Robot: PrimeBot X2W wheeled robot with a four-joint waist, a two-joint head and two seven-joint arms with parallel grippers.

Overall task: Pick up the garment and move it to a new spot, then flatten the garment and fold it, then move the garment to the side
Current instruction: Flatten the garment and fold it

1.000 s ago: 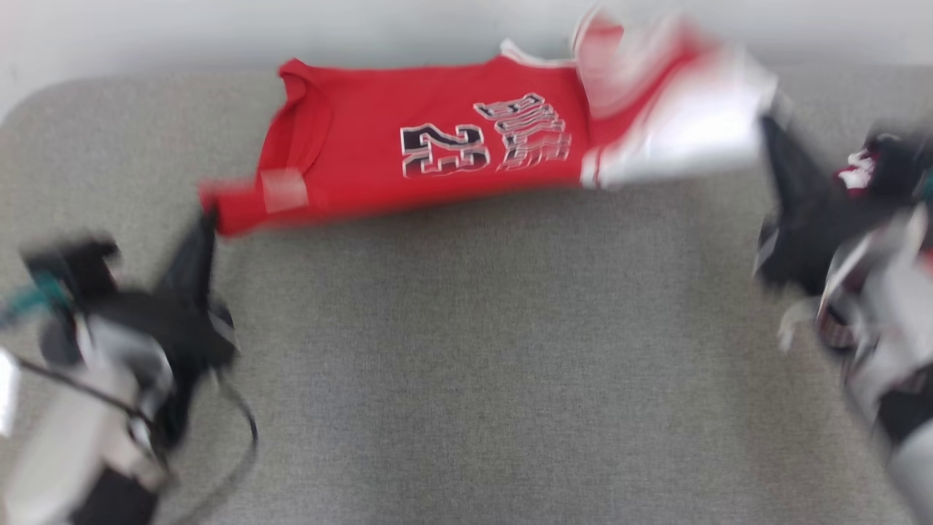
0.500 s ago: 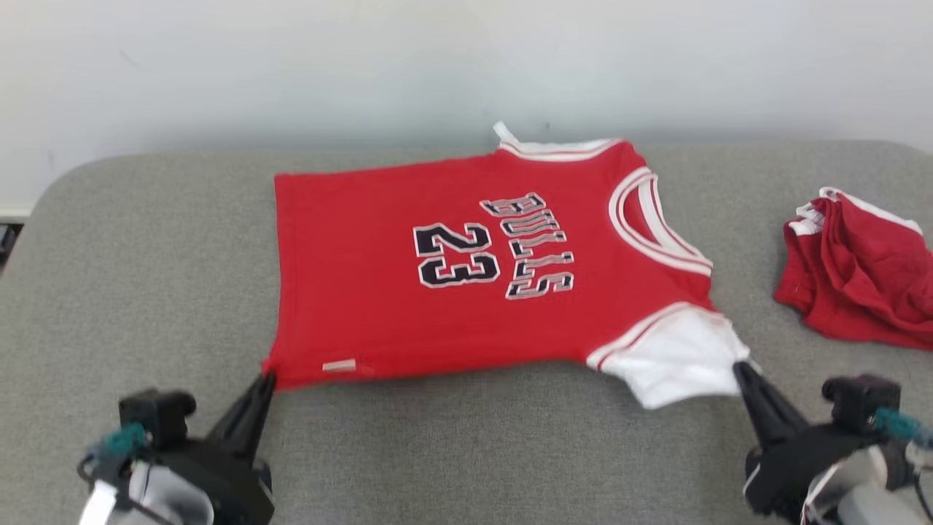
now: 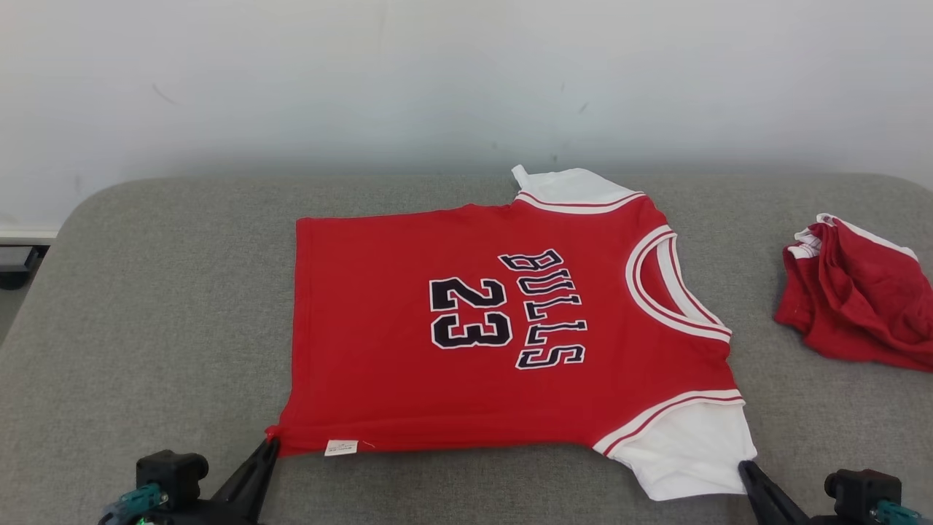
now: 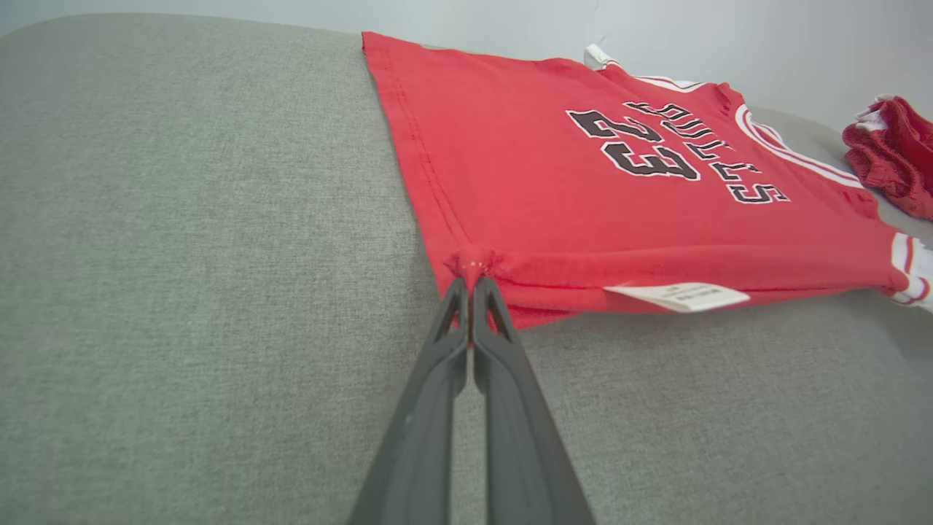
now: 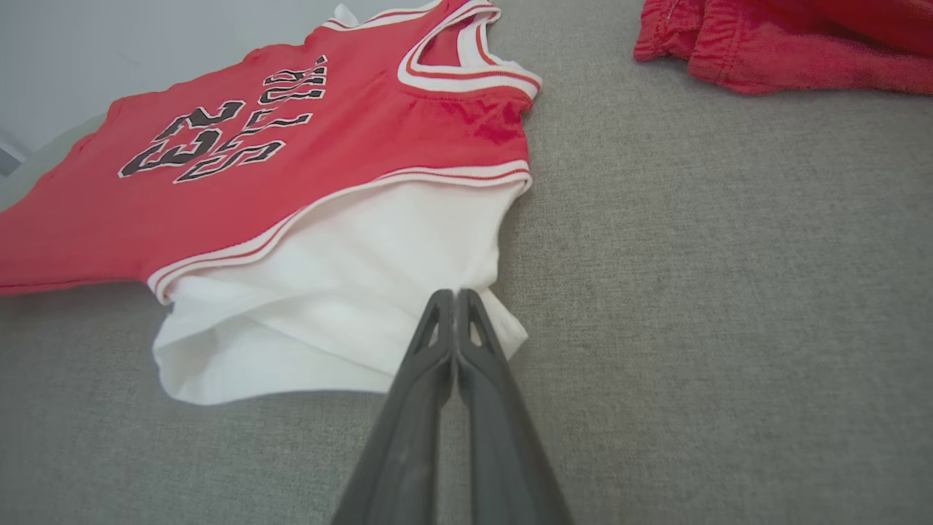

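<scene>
The garment [image 3: 408, 350] is a red jersey with white sleeves and black "BULLS 23" lettering, spread flat on the grey cushioned surface [image 3: 160, 306], neck to the right. My left gripper [image 3: 271, 442] is shut on its near left hem corner [image 4: 470, 264], beside a white label [image 4: 678, 296]. My right gripper [image 3: 743, 467] is shut on the edge of the near white sleeve [image 5: 342, 292]. In the right wrist view the right gripper [image 5: 455, 294] pinches the sleeve's edge with its jaws pressed together.
A second red garment [image 3: 856, 292] lies crumpled at the right edge of the surface, also in the right wrist view [image 5: 787, 44]. A pale wall [image 3: 437, 80] stands behind the surface. Bare grey fabric stretches to the left of the jersey.
The jersey, swung in the air and blurred a second ago, now lies flat and spread. The camera has tilted, so the surface sits lower in the picture. Both grippers keep their hold.
</scene>
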